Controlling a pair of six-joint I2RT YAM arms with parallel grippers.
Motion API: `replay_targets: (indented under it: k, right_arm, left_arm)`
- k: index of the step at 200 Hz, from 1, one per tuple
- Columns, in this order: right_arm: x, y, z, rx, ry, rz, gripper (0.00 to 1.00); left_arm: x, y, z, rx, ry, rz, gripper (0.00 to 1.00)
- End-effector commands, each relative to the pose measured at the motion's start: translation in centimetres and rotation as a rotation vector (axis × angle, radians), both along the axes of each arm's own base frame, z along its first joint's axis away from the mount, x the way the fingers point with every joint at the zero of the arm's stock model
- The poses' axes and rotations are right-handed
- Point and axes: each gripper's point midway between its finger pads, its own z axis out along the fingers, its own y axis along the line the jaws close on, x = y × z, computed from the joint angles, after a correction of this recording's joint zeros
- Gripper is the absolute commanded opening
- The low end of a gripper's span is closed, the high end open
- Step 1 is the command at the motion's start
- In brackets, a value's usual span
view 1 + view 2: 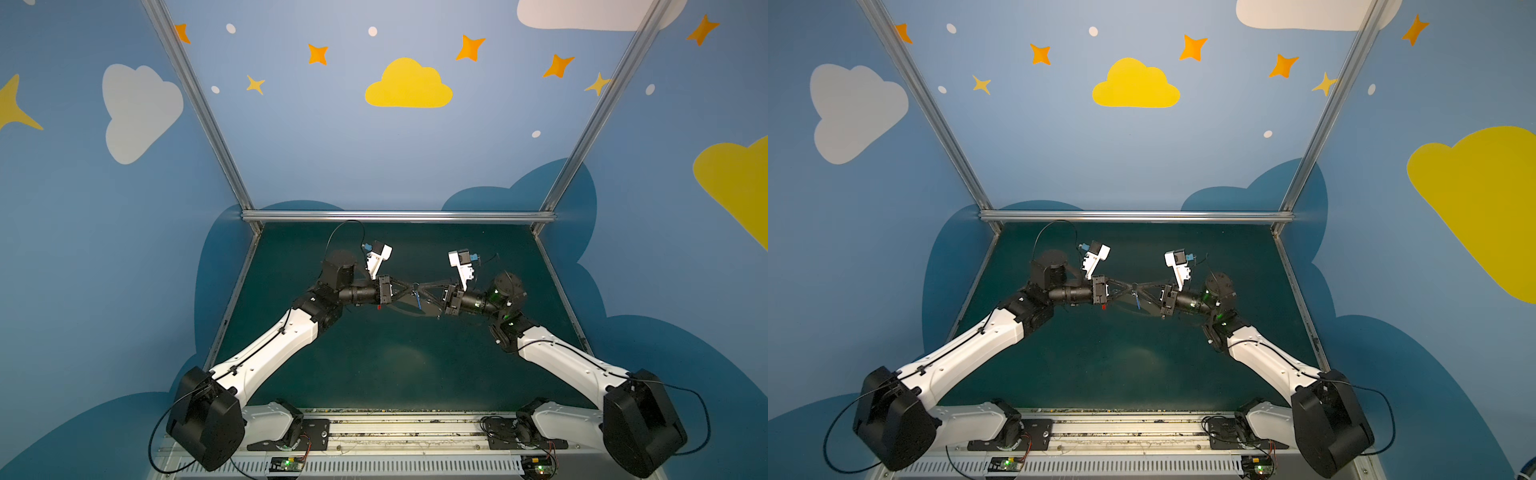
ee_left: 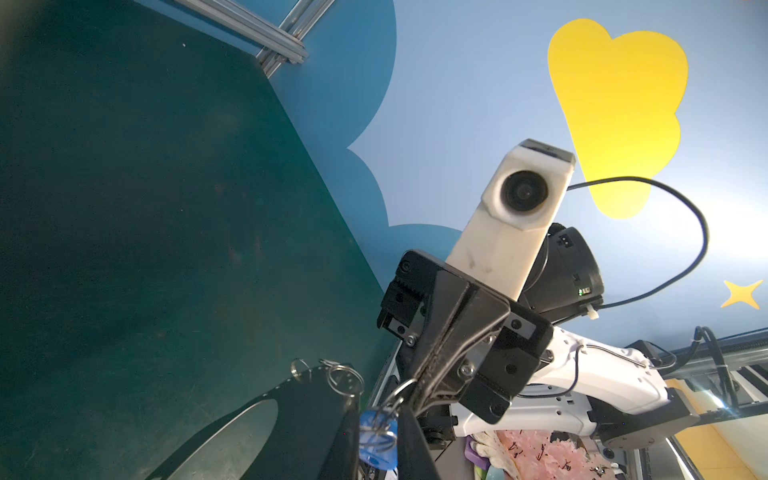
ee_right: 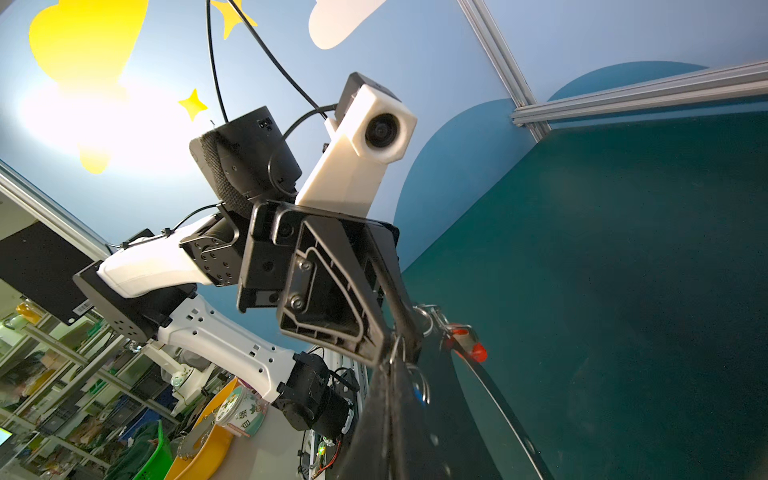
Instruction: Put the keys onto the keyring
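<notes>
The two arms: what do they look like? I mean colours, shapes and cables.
Both the left arm and the right arm have white shells on the long links and black joints. The left gripper and right gripper have black triangular openwork fingers. A white camera housing sits on each wrist; thin black cables run along the arms.

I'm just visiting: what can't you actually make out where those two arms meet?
- Key blades: too small in both top views; only the blue tag and red tag show.
- What the left fingers pinch, if anything: in the right wrist view their own tips cover it.
- Whole keyring: in the left wrist view the picture's edge cuts it off.
</notes>
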Motion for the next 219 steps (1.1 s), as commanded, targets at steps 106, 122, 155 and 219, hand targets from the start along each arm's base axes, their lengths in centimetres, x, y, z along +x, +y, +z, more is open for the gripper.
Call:
replay_targets:
  k: [106, 122, 155, 219]
  right_arm:
    - [-0.8, 0.3, 2.4, 0.051, -0.052, 0.060, 0.00]
    - [-0.9, 0.4, 2.3, 0.050, -0.048, 0.067, 0.00]
    - [-1.0, 0.4, 2.1, 0.042, -0.039, 0.079, 0.00]
    - [-0.1, 0.4, 0.8, -0.017, 0.006, 0.035, 0.00]
  left_arm:
    - [-1.6, -0.1, 2.8, -0.051, -0.081, -0.056, 0.17]
    - [-1.6, -0.2, 2.7, -0.044, -0.081, -0.058, 0.15]
    - [-1.7, -0.3, 2.9, -0.041, -0.088, -0.068, 0.10]
    - [-1.2, -0.1, 2.0, 0.033, -0.076, -0.020, 0.04]
